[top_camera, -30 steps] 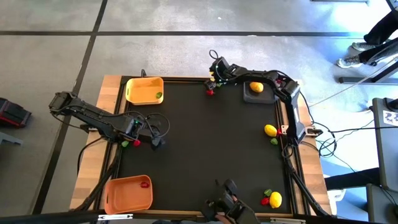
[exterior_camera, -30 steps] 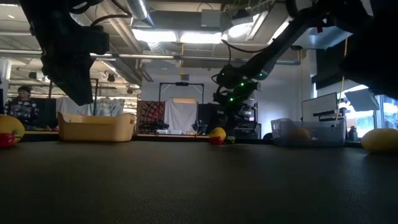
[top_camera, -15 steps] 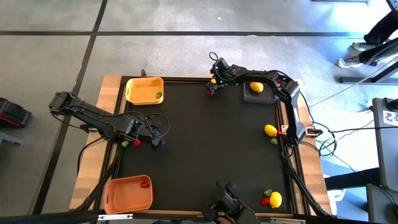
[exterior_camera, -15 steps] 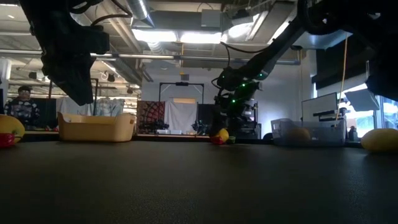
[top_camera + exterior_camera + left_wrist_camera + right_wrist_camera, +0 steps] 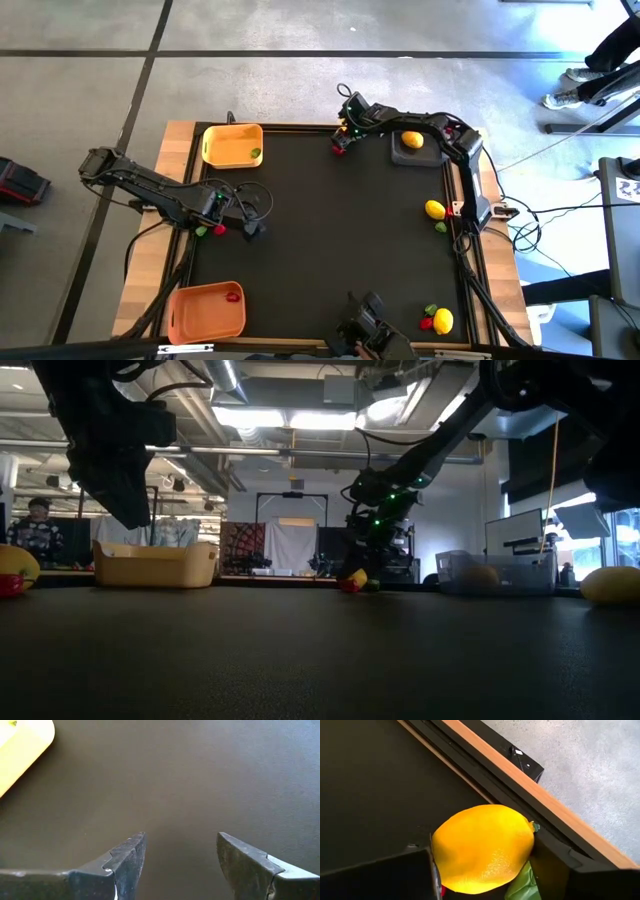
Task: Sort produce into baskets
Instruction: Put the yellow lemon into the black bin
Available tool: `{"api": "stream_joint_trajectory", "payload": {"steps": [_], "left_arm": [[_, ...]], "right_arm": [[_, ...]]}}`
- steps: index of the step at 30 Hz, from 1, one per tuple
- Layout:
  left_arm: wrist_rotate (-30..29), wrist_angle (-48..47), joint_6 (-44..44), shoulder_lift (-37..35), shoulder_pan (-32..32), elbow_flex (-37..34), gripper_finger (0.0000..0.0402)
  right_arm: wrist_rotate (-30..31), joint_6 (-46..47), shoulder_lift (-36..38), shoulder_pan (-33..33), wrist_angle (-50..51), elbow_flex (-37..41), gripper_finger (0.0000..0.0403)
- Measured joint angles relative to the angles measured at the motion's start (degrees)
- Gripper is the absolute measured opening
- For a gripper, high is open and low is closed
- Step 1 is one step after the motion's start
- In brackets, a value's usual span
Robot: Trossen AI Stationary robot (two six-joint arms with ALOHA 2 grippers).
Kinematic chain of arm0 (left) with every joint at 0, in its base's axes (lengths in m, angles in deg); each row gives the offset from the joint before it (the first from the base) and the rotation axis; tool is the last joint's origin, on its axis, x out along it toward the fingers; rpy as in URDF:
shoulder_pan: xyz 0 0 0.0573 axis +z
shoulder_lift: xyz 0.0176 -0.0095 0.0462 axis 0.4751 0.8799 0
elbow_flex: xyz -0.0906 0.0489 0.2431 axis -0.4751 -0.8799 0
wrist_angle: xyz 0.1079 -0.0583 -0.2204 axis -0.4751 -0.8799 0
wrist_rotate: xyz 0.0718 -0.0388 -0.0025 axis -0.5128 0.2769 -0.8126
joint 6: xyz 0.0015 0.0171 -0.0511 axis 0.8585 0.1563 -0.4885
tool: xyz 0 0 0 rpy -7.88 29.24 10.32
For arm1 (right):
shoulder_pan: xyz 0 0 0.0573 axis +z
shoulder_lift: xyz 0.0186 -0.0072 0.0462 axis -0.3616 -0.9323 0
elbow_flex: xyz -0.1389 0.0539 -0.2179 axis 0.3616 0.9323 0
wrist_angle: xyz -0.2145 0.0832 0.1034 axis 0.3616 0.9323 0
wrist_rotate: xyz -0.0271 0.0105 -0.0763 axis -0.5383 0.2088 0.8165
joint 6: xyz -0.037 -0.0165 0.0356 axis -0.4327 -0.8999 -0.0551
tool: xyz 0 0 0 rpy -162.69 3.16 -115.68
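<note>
Right between right claw [image 5: 485,885] fingers: lemon [image 5: 482,847].

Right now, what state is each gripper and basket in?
left gripper, jaws open over bare mat.
right gripper, down at the far-edge lemon.
yellow basket, holds one green piece.
orange basket, holds one red piece.
dark grey basket, holds one other lemon.
</note>
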Motion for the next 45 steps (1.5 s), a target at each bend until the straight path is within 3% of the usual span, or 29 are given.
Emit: {"api": "stream_joint_trajectory", "payload": {"steps": [10, 26, 40, 45], "left_arm": [[0.0, 0.0, 0.0, 0.0, 0.0, 0.0, 0.0238], [-0.2, 0.0, 0.0, 0.0, 0.0, 0.0, 0.0238], [-0.2, 0.0, 1.1, 0.0, 0.0, 0.0, 0.0238], [-0.2, 0.0, -0.1, 0.0, -0.2, 0.0, 0.0238]], "right_arm": [[-0.2, -1.8, 1.6, 0.0, 0.7, 0.1, 0.0169], [3.3, -7.4, 17.5, 0.0, 10.8, 0.1, 0.017], [18.3, -12.5, 30.8, 0.0, 26.5, 0.1, 0.017], [20.7, -13.9, 34.4, -1.9, 30.9, 2.6, 0.017]]}}
